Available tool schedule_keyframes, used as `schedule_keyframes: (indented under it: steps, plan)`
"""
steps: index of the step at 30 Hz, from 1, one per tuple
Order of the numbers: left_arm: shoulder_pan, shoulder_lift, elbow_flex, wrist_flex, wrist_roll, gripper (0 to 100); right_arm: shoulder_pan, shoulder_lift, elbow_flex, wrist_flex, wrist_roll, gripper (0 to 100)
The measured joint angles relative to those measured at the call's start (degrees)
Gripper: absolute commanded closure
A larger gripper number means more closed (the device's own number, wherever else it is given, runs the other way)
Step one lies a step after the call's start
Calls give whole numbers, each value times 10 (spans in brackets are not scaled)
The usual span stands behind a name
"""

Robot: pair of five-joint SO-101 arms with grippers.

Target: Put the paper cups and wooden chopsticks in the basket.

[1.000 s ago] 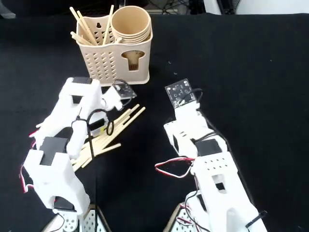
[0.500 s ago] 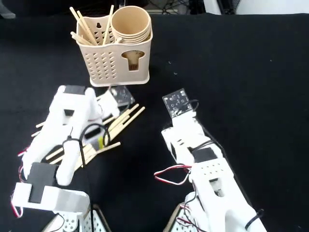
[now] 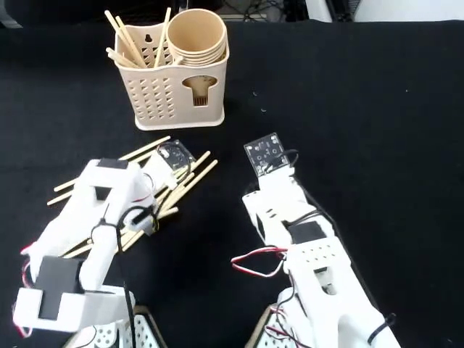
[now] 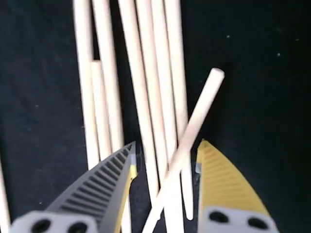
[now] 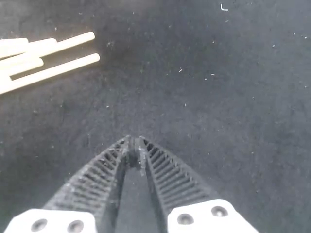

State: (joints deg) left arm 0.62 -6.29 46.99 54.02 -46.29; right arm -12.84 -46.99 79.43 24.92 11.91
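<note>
**Chopstick grab coming up**

Loose wooden chopsticks [image 3: 194, 174] lie piled near the basket [image 3: 156, 101]; paper cups [image 3: 197, 36] already sit inside. Left gripper [image 4: 167, 144] straddles a few sticks, jaws apart, nothing pinched yet. Next I'd guess: squeeze, lift. Right gripper [image 5: 133, 141] is closed and empty.
</note>
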Motion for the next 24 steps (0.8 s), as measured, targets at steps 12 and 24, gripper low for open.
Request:
schedule_keyframes:
  steps: [12, 24]
  plan:
    - [29, -2, 20, 3, -39, 951, 0, 0, 0, 0, 0, 983]
    - [76, -4, 11, 20, -45, 970, 0, 0, 0, 0, 0, 983]
